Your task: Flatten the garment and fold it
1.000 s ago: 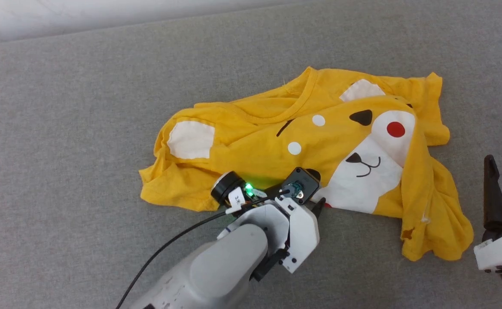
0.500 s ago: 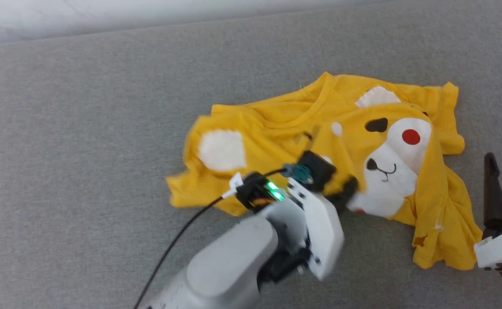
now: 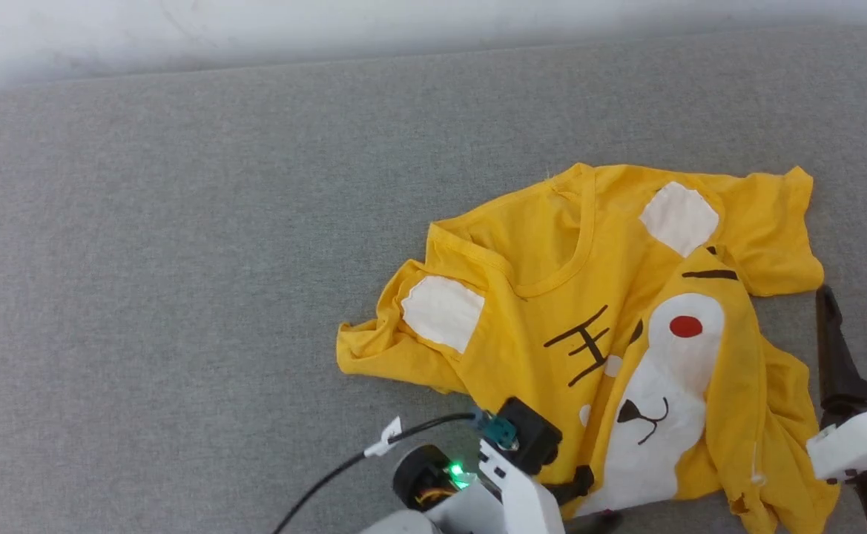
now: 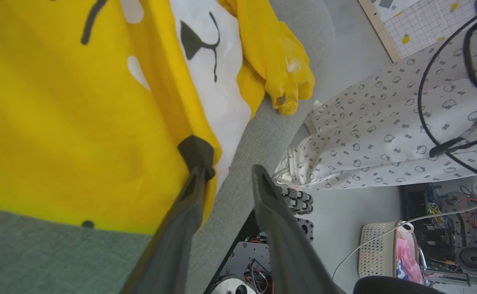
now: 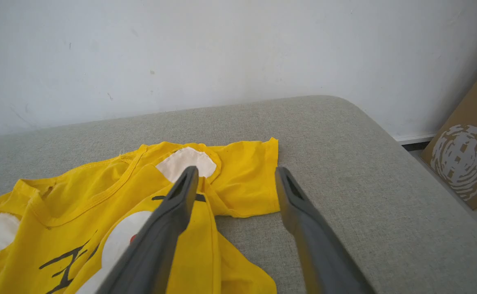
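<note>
Lying rumpled on the cushion [image 3: 181, 259] is the shirt [image 3: 552, 297]. The left gripper [image 4: 228, 161], fingers a little apart, touches the shirt's near edge. The right gripper [image 5: 236, 175] hangs wide open at the shirt's right edge.

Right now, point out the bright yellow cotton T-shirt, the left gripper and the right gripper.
Bright yellow cotton T-shirt [image 3: 507, 348]: head view, plain yellow chest cloth.
Left gripper [image 4: 227, 161]: left wrist view, between its fingertips.
Right gripper [image 5: 236, 170]: right wrist view, between its fingertips.

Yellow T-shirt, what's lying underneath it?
The yellow T-shirt lies crumpled on the grey fabric cushion, which shows beside it. Whether anything else sits beneath its folds cannot be seen; the cloth covers it.
</note>
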Available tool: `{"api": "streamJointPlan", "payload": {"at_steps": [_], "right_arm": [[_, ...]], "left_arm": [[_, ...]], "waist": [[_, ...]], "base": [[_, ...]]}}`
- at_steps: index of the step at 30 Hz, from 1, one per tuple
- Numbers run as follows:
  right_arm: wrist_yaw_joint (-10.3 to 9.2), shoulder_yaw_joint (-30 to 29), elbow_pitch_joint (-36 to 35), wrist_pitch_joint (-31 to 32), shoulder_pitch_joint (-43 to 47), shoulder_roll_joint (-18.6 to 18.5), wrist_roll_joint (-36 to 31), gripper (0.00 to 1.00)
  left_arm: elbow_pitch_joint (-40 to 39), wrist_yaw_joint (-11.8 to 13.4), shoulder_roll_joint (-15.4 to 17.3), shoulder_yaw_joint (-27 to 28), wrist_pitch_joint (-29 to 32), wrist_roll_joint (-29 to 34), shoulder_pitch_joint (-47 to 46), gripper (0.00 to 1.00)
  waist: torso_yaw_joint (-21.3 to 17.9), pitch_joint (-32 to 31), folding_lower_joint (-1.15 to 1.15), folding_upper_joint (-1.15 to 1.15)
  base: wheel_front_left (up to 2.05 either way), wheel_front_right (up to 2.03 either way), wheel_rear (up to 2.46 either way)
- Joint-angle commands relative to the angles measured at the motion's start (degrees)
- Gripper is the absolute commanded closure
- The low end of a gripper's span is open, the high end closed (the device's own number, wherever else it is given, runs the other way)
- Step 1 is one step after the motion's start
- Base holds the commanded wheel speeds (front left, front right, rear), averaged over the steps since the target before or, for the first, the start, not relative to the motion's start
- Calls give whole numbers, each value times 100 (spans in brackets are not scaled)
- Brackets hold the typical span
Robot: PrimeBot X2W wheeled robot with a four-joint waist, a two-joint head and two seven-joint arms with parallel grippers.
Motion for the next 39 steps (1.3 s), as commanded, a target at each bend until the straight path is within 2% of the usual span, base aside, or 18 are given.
{"api": "streamJointPlan", "payload": {"at_steps": [1,5,8,10,12,17,22,29,31,33,39], "right_arm": [[-5,7,-30,32,53,16,-26,0],[-5,38,-34,85,105,16,-39,0],[-5,52,-54,105,123,16,-43,0],[-5,71,-54,109,135,16,-38,0],[-5,100,-42,104,153,16,-10,0],[-5,133,-20,74,205,16,27,0],[-5,147,-2,43,125,16,46,0],[-5,168,21,27,-8,16,44,0],[-5,170,31,23,-37,16,36,0],[-5,164,30,24,-59,16,24,0],[-5,105,-7,16,-91,16,6,0]], "left_arm": [[-35,49,-53,26,-81,-47,86,0],[-167,245,-158,408,-627,-46,133,0],[-325,574,-34,960,-1168,152,0,0],[-373,879,132,1331,-1531,411,-109,0],[-400,1069,349,1523,-1688,627,-159,0],[-278,1352,951,1543,-1668,1240,-214,0],[128,1424,1141,1427,-1550,1502,-285,0],[744,1131,1110,1244,-1267,1459,-581,0],[930,1086,1069,1239,-1211,1414,-660,100],[1068,1060,1069,1239,-1167,1415,-757,100],[968,1239,1159,1570,-1445,1563,-1295,100]], "waist": [[37,-42,0,0],[94,-153,0,0],[114,-205,0,0],[110,-223,0,0],[95,-224,0,0],[53,-136,0,0],[0,18,0,0],[-45,256,0,0],[-64,290,0,0],[-85,307,0,0],[-118,385,0,0]], "base": [[0,0,0],[0,0,0],[0,0,0],[0,0,0],[0,0,0],[0,0,0],[0,0,0],[0,0,0],[0,0,0],[0,0,0],[0,0,0]]}}
